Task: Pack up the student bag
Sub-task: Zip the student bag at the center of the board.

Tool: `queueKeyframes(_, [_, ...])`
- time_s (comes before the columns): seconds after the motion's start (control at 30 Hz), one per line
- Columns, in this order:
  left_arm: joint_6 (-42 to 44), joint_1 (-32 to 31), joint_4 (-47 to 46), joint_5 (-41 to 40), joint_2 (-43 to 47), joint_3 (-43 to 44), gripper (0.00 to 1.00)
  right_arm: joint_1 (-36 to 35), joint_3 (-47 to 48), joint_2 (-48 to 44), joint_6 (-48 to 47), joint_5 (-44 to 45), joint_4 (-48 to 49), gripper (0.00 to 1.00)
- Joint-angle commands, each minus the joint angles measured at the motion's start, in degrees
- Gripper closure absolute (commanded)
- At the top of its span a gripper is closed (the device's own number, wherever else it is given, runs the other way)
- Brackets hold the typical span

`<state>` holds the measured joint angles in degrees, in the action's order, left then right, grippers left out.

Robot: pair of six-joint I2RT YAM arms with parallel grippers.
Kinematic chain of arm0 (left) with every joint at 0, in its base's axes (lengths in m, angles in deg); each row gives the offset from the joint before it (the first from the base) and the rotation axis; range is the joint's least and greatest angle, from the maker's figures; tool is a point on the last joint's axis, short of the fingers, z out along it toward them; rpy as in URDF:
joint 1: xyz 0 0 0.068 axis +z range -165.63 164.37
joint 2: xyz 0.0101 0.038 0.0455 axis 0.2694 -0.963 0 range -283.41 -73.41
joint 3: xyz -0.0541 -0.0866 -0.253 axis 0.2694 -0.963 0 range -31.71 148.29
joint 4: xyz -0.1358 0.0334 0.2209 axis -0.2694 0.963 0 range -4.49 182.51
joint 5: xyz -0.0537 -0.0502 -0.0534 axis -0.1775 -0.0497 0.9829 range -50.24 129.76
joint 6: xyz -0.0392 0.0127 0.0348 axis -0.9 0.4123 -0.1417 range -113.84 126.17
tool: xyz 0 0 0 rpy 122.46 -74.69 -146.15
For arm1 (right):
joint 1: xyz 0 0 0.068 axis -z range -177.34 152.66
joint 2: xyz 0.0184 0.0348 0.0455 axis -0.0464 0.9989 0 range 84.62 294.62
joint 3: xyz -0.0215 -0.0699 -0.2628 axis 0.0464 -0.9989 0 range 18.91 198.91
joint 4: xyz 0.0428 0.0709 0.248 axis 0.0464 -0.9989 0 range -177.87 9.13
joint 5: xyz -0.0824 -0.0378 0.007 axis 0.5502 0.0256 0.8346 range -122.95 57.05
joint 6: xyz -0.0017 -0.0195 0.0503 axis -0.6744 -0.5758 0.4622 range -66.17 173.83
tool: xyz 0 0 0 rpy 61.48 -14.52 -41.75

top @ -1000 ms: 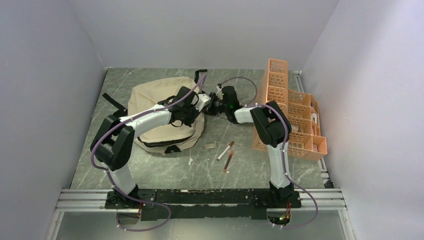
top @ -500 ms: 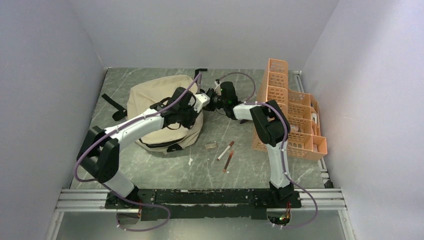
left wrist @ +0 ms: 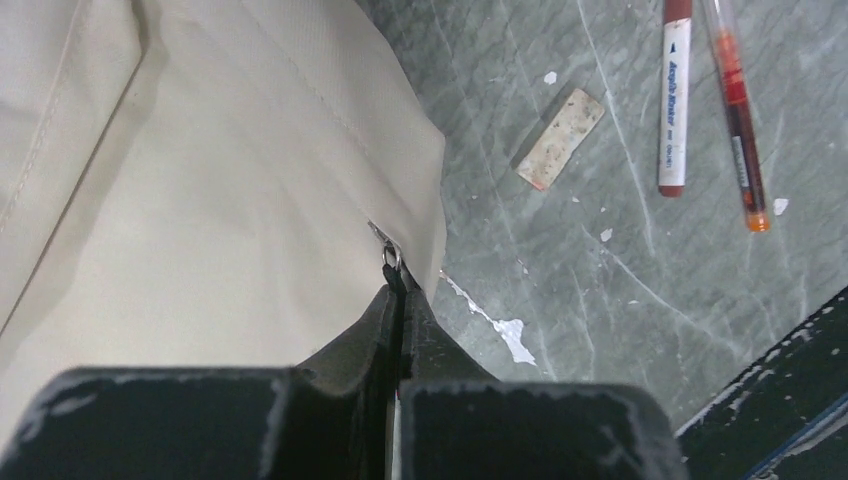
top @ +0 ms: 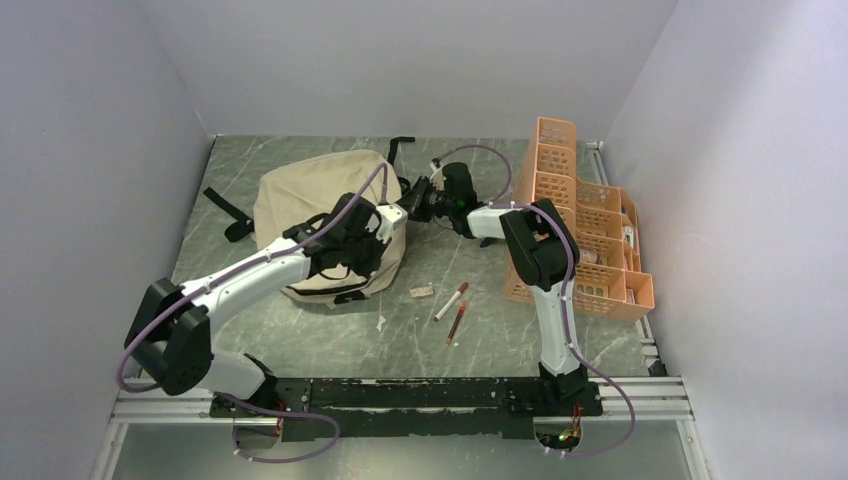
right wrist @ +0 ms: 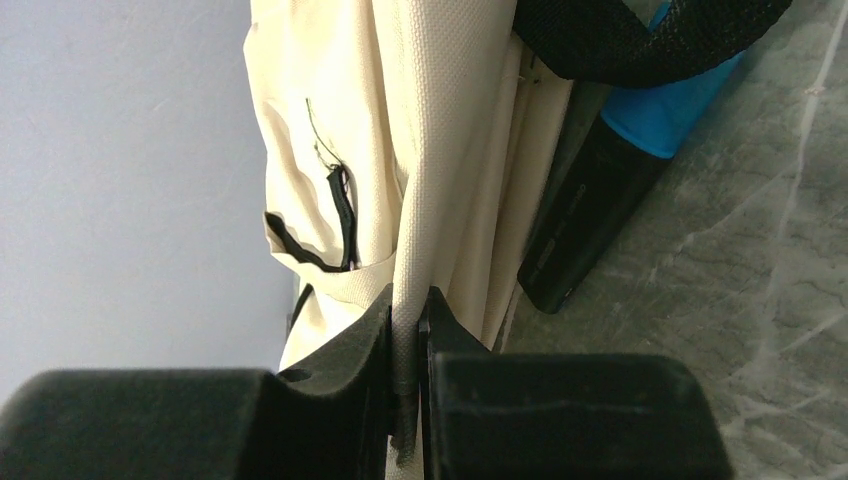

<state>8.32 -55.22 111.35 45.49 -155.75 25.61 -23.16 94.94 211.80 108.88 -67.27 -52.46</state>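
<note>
Two grippers are pinching student bag (top: 320,195) — bag lying upper left of centre in overhead view. Jaws of left gripper (left wrist: 400,300) pressing together on zipper pull (left wrist: 391,258) at bag's lower right edge. Jaws of right gripper (right wrist: 408,320) clamping beige fabric fold on bag's right side. Marker (left wrist: 674,100) and pen (left wrist: 738,130) lying on table — lower right of bag.

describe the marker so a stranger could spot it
On the table, between the beige student bag and the orange organizer, lie a marker and a pen. The marker is white-barrelled with red ends; the pen beside it is thinner, clear and red.
</note>
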Motion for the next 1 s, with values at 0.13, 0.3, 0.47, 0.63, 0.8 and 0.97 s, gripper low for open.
queueKeyframes(0.13, [-6.3,-0.7,8.5,-1.1,6.1,-1.1,0.95,2.8,4.3,1.4,-1.4,4.7,1.9,0.91])
queueKeyframes(0.3, [-8.9,-0.7,13.2,-4.8,6.9,-0.4,0.95,3.2,5.9,1.5,-3.5,6.0,-0.7,0.91])
queueKeyframes(0.47, [-12.2,-0.7,15.7,-10.3,8.2,0.2,0.95,3.6,8.2,1.7,-6.8,7.1,-4.1,0.91])
queueKeyframes(0.63, [-14.0,-0.6,11.5,-14.0,6.2,0.4,0.95,3.6,7.5,0.0,-8.3,6.5,-5.7,0.74])
queueKeyframes(0.8, [-12.5,-0.6,4.8,-11.6,3.7,0.6,0.95,3.3,2.4,-6.3,-8.8,7.6,-7.9,0.44])
queueKeyframes(0.97, [-9.9,-0.6,2.6,-9.2,2.8,1.5,0.95,2.2,-4.4,-15.9,-8.4,14.0,-16.2,0.33])
